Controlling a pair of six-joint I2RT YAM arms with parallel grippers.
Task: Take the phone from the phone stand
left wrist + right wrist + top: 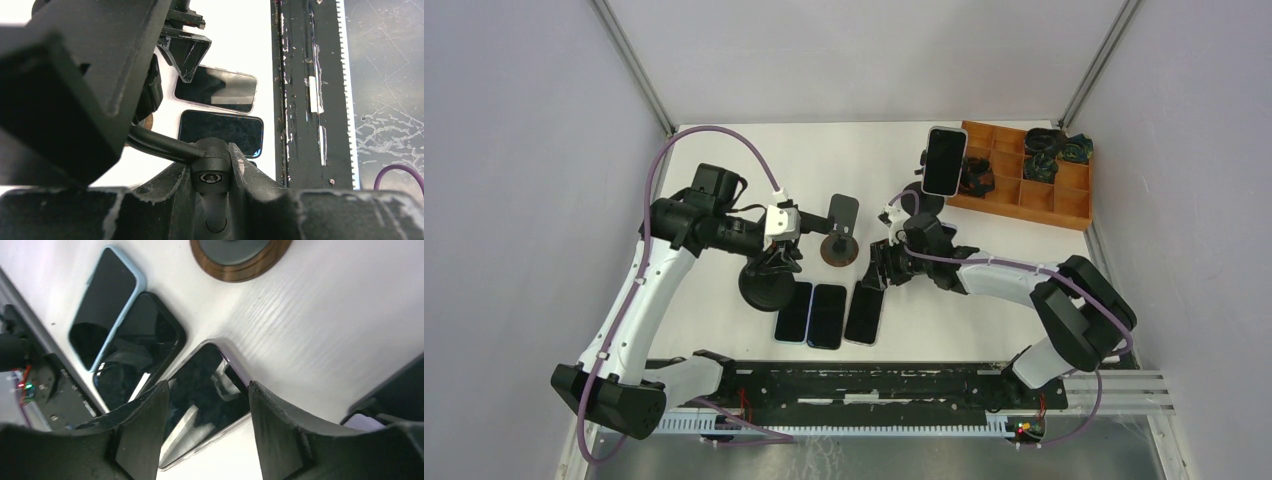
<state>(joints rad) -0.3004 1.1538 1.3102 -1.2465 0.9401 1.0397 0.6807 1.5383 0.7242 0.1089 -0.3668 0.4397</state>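
Note:
A white-edged phone (944, 160) stands upright on a stand at the back, next to the wooden organiser. Three phones lie flat in a row near the front: left (793, 312), middle (827, 316), right (864, 313). My left gripper (775, 264) is shut on the neck of a black round-based phone stand (763, 289); the wrist view shows the fingers clamped on its joint (212, 170). My right gripper (875, 274) is open, its jaws either side of the far end of the right phone (200, 390), which lies on the table.
An empty stand with a wooden base (838, 251) and a black plate stands between the grippers; the base also shows in the right wrist view (240, 262). A wooden organiser (1034, 175) with dark parts sits at the back right. A black rail (874, 385) runs along the front edge.

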